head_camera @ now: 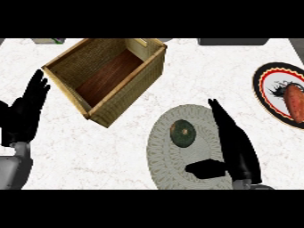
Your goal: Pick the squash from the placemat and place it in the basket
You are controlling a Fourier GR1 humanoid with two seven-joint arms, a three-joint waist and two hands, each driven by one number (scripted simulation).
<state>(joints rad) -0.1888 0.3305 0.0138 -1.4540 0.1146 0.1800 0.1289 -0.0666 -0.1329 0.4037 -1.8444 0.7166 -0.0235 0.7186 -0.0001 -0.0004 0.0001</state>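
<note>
Head view, counter from above.

Squash (182,132): dark green, round, lying on the placemat (170,162), left of centre, untouched.

Right hand (232,142): over the placemat's right side, just beside the squash; fingers straight and pressed together pointing far, thumb stuck out to the left. Holds nothing.

Left hand (19,111): near the left edge, spread, fingers up, resting.

Basket (108,78): far left of the placemat, tilted at an angle to the counter edge (wooden floor showing, nothing inside).

Plate (287,94): far right, patterned rim, with a reddish vegetable (295,102) on it.

Risk, by my reckoning: the squash looks round and low, so fingers closing from one side could nudge it rolling left off the mat. The basket's near rim could also catch the carried squash.
</note>
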